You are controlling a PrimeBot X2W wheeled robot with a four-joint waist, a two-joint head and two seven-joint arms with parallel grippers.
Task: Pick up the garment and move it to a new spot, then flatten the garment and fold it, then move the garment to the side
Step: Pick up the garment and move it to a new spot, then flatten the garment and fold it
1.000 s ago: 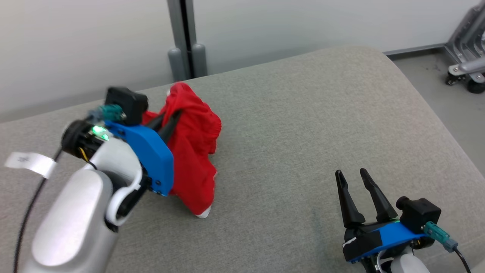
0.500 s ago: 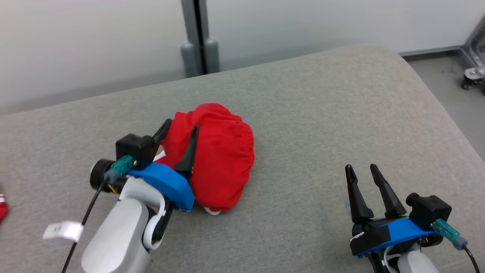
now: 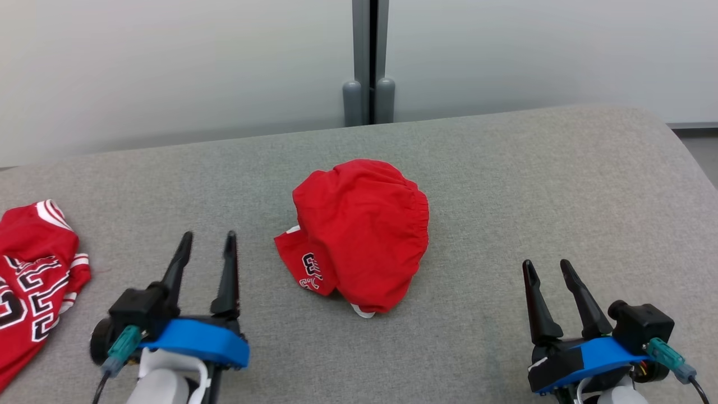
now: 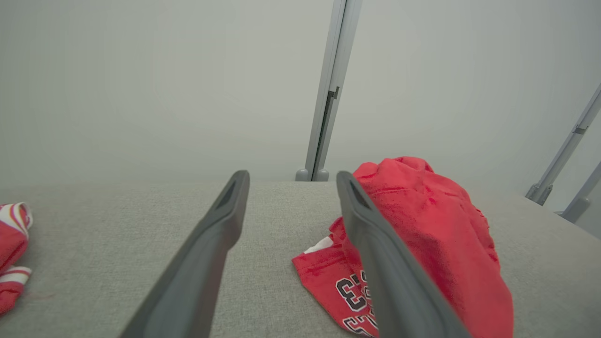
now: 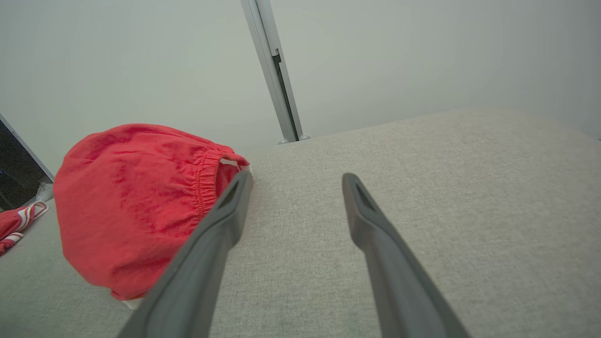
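Left gripper (image 3: 208,235) sat low at the left of the head view. Its two dark fingers were spread wide and held nothing. Right gripper (image 3: 546,264) sat low at the right. Its fingers were spread too, and it was empty as well. Both pointed away from the robot over a big grey cushion (image 3: 533,179).

A red garment (image 3: 364,230) lay in a soft bunched heap on the cushion, between the two grippers and a bit farther back. It touched neither one. It was near the left gripper and well apart from the right one. A folded flap at its near left side showed numbers. Another red jersey (image 3: 33,264) lay at the far left edge. A grey post (image 3: 369,62) stood by the pale wall behind.
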